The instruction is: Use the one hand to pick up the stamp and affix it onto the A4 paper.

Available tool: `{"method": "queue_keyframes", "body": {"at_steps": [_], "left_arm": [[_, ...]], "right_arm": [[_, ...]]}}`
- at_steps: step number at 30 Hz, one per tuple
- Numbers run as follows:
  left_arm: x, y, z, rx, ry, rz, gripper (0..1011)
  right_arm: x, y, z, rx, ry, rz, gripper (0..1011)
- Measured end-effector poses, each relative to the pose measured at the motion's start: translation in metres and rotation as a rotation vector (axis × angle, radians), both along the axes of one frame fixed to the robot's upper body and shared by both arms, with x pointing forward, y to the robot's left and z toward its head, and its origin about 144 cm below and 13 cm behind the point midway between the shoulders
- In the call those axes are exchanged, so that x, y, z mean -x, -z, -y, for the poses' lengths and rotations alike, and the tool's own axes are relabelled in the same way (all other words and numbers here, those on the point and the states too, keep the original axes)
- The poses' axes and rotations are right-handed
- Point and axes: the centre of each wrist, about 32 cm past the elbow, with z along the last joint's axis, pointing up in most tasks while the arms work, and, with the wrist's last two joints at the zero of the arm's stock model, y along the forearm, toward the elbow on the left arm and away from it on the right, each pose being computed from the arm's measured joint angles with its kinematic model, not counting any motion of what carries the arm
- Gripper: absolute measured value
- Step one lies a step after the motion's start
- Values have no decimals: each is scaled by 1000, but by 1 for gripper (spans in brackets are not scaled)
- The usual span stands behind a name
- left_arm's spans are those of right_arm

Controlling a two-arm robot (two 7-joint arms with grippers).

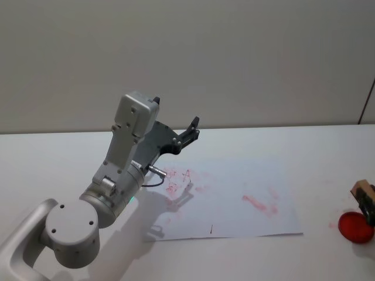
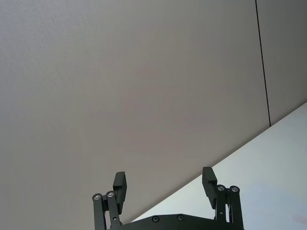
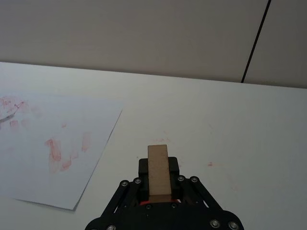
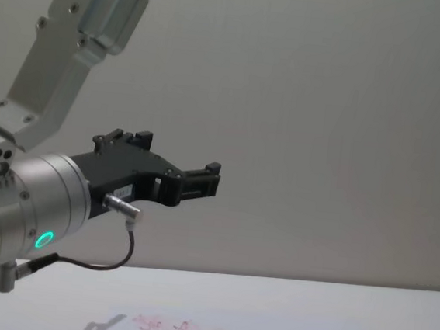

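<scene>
The stamp point(image 3: 157, 168), a small brown block, stands upright between the jaws of my right gripper point(image 3: 158, 178), which is shut on it. At the table's right edge the stamp point(image 1: 361, 190) and right gripper point(image 1: 368, 206) are just above a red round ink pad point(image 1: 354, 227), to the right of the A4 paper point(image 1: 234, 196). The white A4 paper point(image 3: 53, 143) lies flat with faint red marks on it. My left gripper point(image 1: 192, 127) is raised over the paper's far left corner, open and holding nothing; its fingers point(image 2: 120, 184) stand wide apart.
The left arm's grey body point(image 1: 117, 181) rises over the table's left side and casts a shadow on the paper. White tabletop point(image 3: 230, 124) stretches between the paper and the right gripper. A plain wall point(image 4: 327, 105) stands behind.
</scene>
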Motion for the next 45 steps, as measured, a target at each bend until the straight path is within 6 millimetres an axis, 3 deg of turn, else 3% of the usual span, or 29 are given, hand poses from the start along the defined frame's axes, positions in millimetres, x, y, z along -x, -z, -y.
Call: {"method": "queue_keyframes", "body": {"at_steps": [27,31,45], "left_arm": [[0,0,0,0,0,0,1001],[0,0,0,0,0,0,1001],[0,0,0,0,0,0,1001]], "right_arm": [[5,10,6,68,-35,-91,252],[5,11,6,72,-36,-96,419],[5,12,6,77,-40,-103,832]]}}
